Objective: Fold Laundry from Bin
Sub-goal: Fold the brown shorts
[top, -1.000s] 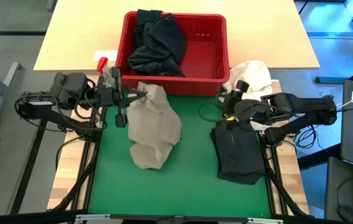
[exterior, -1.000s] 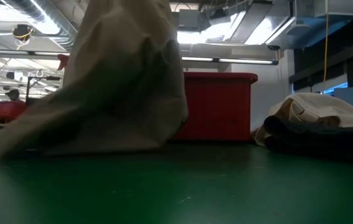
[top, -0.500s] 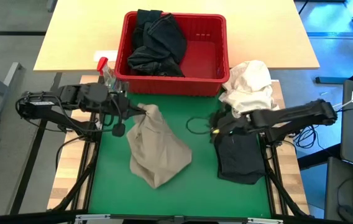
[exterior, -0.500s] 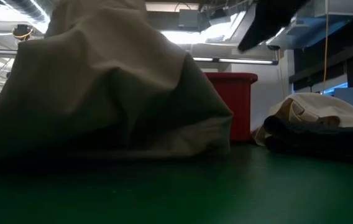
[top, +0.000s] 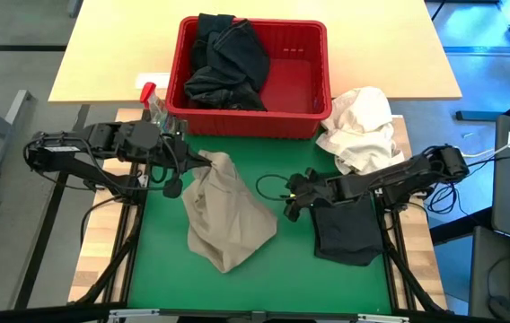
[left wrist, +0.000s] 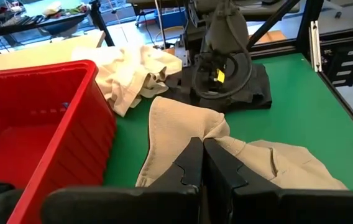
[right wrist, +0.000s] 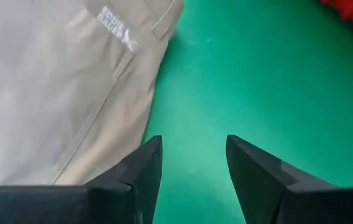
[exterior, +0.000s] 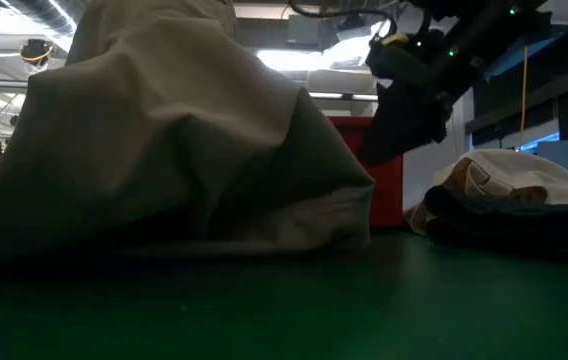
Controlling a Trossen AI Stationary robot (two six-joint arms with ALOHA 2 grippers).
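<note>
Green surface (top: 291, 269): right end effector (top: 289, 199), empty and part-open, has advanced toward khaki garment (top: 228, 215); left end effector (top: 203, 162) stays clamped on it.

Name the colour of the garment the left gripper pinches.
Khaki-beige garment, clearest in the high view.

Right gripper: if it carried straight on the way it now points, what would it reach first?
Probably the khaki garment. The open right gripper points across bare green mat toward it; its height above the mat is unclear.

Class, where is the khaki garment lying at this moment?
In the high view the khaki garment lies crumpled on the green mat, left of centre, just in front of the red bin, with the left claw shut on its upper edge.
</note>
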